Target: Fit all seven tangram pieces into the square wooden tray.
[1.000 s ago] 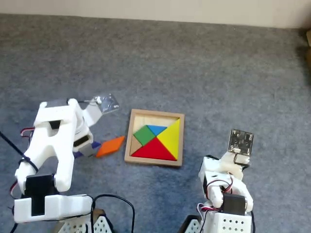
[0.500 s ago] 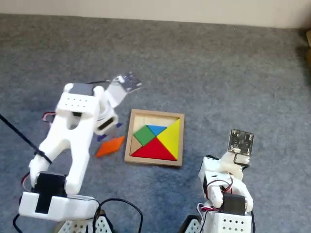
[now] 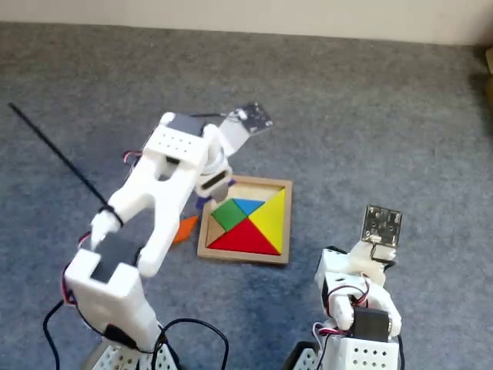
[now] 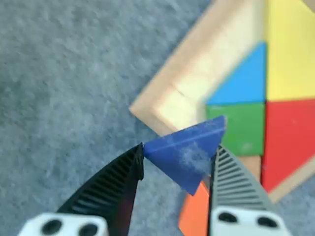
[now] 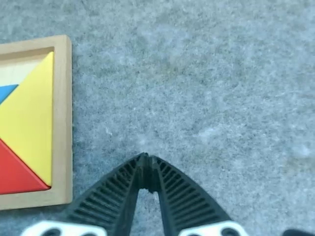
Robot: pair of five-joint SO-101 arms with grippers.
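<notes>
Item: left gripper (image 4: 178,150), fingers part-closed and pinching the dark blue triangle (image 4: 189,147) by two of its edges, held above the rim near a corner of the square wooden tray (image 3: 243,259). Tray contents: green square (image 3: 229,213), light blue triangle (image 3: 248,205), yellow triangle (image 3: 271,216), red triangle (image 3: 243,239), all lying flat and edge to edge; bare wood shows along the side nearest the held piece. Loose: orange parallelogram (image 3: 185,229) on the carpet, just beside the tray's outer rim and partly under the left arm. Right gripper (image 5: 146,179): fingers closed together, nothing held, over carpet, apart from the tray. Handling note, by judgement: the step is seating the dark blue triangle. It likely needs carrying over the rim, turning until its edges run parallel to the bare pocket, lowering level, and releasing only once flat, without nudging the green or light blue neighbours.
</notes>
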